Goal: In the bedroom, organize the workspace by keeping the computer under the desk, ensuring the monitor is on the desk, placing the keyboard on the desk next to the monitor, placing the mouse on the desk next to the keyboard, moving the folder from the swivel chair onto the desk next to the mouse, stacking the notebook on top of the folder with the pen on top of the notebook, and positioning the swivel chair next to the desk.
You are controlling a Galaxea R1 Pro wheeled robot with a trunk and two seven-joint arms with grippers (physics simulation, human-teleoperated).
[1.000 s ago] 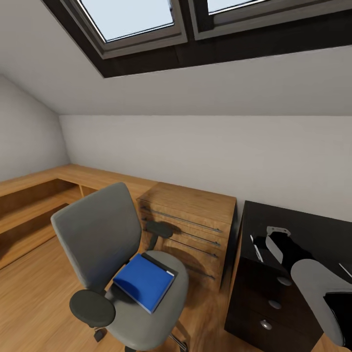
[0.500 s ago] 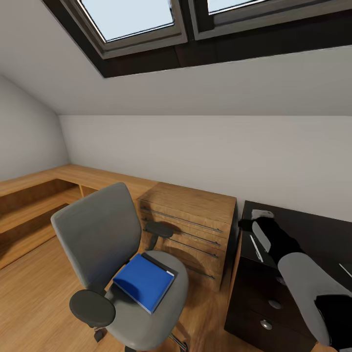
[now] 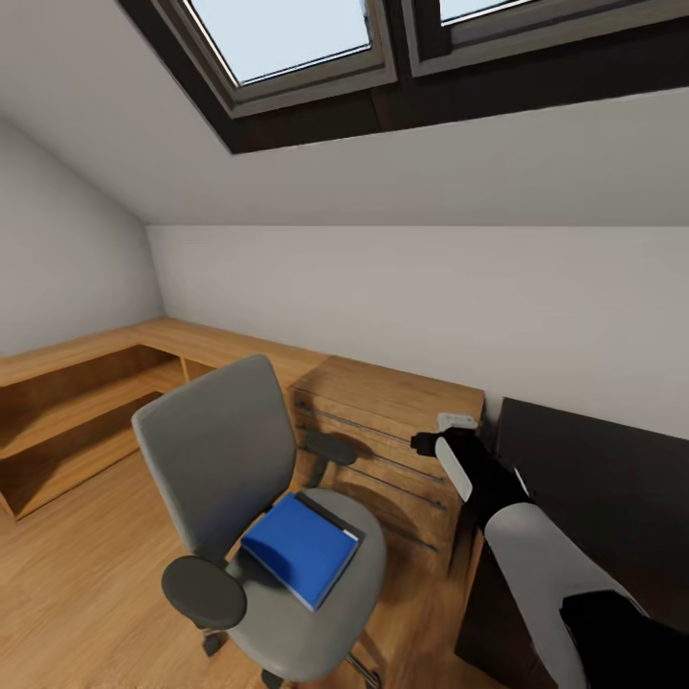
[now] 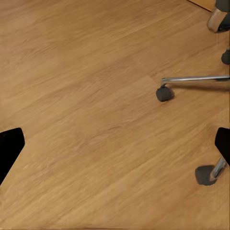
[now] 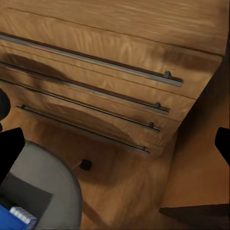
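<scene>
Lying flat on grey upholstered swivel chair [image 3: 287, 574] seat, bright blue flat folder [image 3: 301, 547] looks light, stiff, thin; grab edge. Right gripper [image 3: 433, 442] wide apart over wood cabinet [image 3: 402, 411]; left gripper [image 4: 115, 153] wide too.

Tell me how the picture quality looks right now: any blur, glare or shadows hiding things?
Head view: sharp and evenly lit; the folder reads clearly on the swivel chair, with wide-angle stretch at the edges. Left wrist view: crisp floor, soft caster shadows. Right wrist view: arm shadow across the wood cabinet, handles still readable.
</scene>
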